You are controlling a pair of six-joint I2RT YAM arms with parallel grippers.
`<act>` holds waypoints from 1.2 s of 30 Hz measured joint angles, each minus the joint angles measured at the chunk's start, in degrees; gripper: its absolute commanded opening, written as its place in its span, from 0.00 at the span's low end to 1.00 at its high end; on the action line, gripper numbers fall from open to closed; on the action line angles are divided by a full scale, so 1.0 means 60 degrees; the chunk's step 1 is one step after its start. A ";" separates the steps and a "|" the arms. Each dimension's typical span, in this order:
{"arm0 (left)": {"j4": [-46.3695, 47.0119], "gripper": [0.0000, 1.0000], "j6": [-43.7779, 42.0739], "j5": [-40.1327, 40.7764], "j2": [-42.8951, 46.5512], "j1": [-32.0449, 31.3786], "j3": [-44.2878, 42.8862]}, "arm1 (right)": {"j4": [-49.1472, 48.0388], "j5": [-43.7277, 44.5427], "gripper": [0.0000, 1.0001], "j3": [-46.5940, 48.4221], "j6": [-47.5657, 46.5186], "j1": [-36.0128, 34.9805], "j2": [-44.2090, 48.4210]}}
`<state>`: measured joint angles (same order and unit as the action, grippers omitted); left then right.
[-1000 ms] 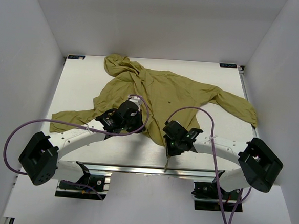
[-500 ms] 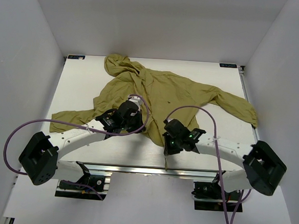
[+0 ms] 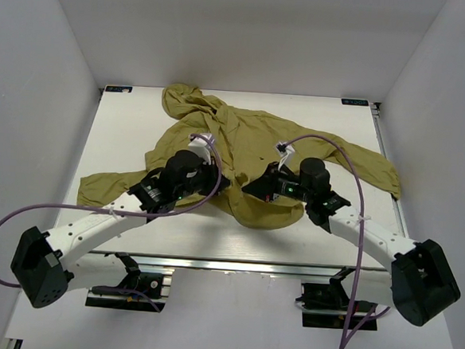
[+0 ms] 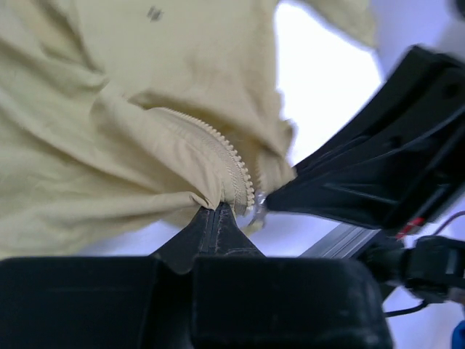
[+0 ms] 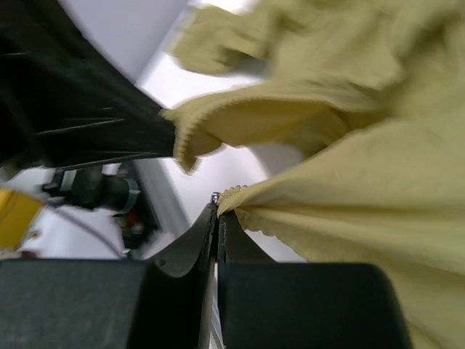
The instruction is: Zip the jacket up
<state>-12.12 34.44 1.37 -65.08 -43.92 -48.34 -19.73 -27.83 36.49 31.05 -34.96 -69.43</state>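
The olive-yellow jacket (image 3: 251, 140) lies spread on the white table (image 3: 124, 127), hood at the far left, with a small dark spot (image 3: 263, 157) on its front. My left gripper (image 3: 221, 183) is shut on the jacket's left front edge at the hem, right by the zipper teeth (image 4: 229, 160). My right gripper (image 3: 247, 188) is shut on the facing front edge, with a small metal zipper part (image 5: 215, 195) at its tips. The two grippers are close together over the lower hem. In the left wrist view the left gripper (image 4: 218, 209) pinches fabric, and the right gripper's finger (image 4: 363, 174) touches beside it.
The table's metal front rail (image 3: 226, 263) runs just near of the hem. White walls enclose the table on three sides. Purple cables (image 3: 342, 154) loop over both arms. The jacket's sleeves reach toward the left (image 3: 104, 185) and right (image 3: 376, 169) table edges.
Both arms have risen higher above the table. The right gripper moved farther out from the near edge. The hem now bunches between the grippers.
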 measured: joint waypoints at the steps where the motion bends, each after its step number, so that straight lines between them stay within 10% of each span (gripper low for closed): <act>1: 0.0142 0.00 0.0000 -0.0022 0.0106 0.0022 0.0007 | -0.0528 -0.0412 0.00 -0.0018 0.0087 0.0084 -0.0120; 14: 0.1253 0.00 0.0084 -0.0827 0.0423 0.0739 0.0557 | -0.5209 -0.3497 0.00 -0.0568 0.1774 0.0925 -0.1395; 36: 0.2455 0.00 0.0973 -0.1461 0.0769 0.0998 0.1351 | -0.5501 -0.2488 0.00 -0.0433 0.1093 0.0382 -0.2262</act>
<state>2.61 40.27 -7.40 -60.47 -37.93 -40.23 -52.73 -42.76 33.89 37.60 -32.67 -83.00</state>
